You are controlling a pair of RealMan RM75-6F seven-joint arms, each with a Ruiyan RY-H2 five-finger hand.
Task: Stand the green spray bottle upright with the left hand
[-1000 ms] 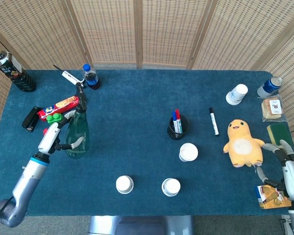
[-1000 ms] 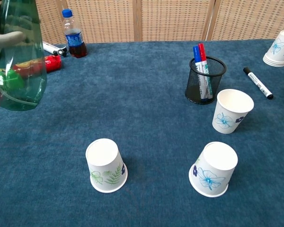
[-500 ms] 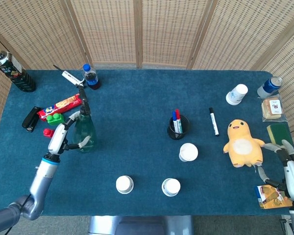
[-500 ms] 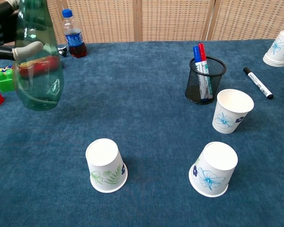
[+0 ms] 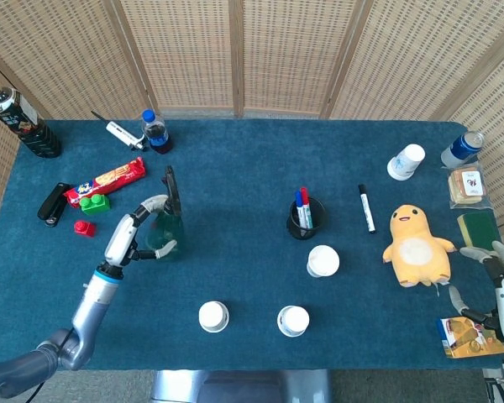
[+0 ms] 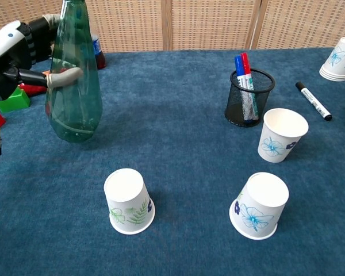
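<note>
The green spray bottle [image 5: 165, 227] [image 6: 73, 86] is held nearly upright above the blue table, base down, its black nozzle up near the head view's left centre. My left hand [image 5: 133, 237] [image 6: 14, 54] grips it from the left side, fingers wrapped round its body. My right hand [image 5: 498, 277] is at the far right edge beside the yellow plush toy [image 5: 415, 247], fingers apart, holding nothing.
Two overturned paper cups [image 6: 128, 201] [image 6: 260, 205] sit near the front, a third [image 6: 282, 135] beside the mesh pen holder [image 6: 248, 98]. A cola bottle [image 5: 156, 132], red snack pack [image 5: 105, 183], green block [image 5: 94, 202] and marker [image 5: 366, 208] lie further back.
The left hand has carried the bottle rightward and toward the table's middle, turning it more upright. The right hand has barely moved.
</note>
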